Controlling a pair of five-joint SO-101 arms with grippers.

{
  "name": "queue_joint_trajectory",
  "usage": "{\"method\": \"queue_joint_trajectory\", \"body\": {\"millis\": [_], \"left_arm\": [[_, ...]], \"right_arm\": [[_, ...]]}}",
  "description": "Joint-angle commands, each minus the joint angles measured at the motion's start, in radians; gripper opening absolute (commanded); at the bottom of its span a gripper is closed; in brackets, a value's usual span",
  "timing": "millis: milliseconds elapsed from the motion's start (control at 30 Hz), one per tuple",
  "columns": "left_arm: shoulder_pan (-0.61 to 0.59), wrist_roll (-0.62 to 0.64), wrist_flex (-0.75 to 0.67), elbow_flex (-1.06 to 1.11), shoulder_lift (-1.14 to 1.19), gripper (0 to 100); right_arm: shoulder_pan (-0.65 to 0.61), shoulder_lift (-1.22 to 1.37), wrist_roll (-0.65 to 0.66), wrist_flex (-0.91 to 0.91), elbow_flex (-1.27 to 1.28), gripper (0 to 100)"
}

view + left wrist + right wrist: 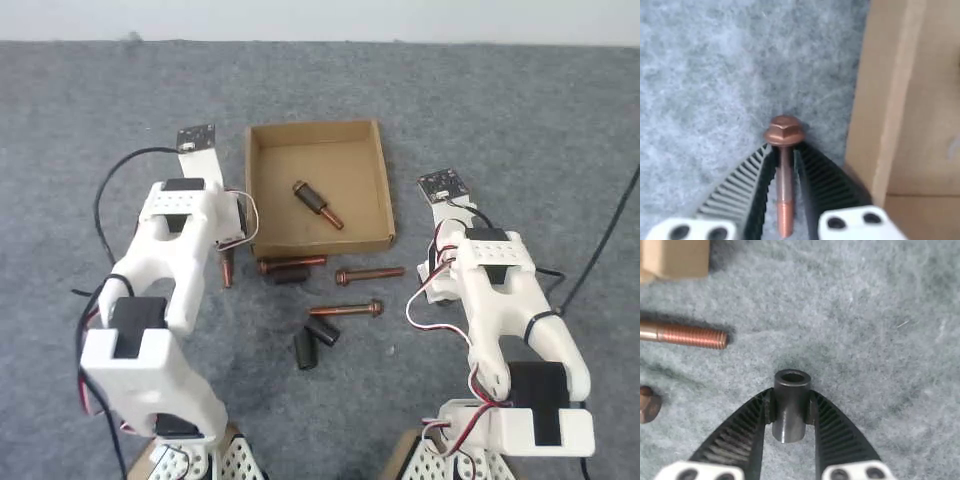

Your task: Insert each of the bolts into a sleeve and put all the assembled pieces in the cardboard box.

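Grey carpet (pixel 530 120) covers the table, with a pale wall (pixel 300 18) strip behind. Left gripper (pixel 784 150) is clamped on a bolt (pixel 784 131), head outward, just beside the box (pixel 885 100) outer wall. Right gripper (pixel 791 399) is clamped on a sleeve (pixel 790 422), bore outward, over carpet. The box holds one assembled piece (pixel 317 204). Loose bolts (pixel 370 272) and loose sleeves (pixel 305 351) lie on carpet near the box.
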Motion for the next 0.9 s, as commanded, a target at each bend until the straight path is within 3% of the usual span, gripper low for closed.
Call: {"method": "queue_joint_trajectory", "body": {"millis": [0,133,467,867], "left_arm": [[-0.005,0.018,0.049,-0.081,0.009,12],[-0.008,0.018,0.068,-0.094,0.021,13],[0.0,0.012,0.066,-0.097,0.029,1],[-0.026,-0.074,0.06,-0.097,0.02,1]], "right_arm": [[-0.008,-0.01,0.023,-0.013,-0.043,0.6],[-0.008,-0.01,0.023,-0.013,-0.043,0.6],[-0.008,-0.01,0.023,-0.013,-0.043,0.6],[-0.004,-0.012,0.023,-0.015,-0.043,0.6]]}}
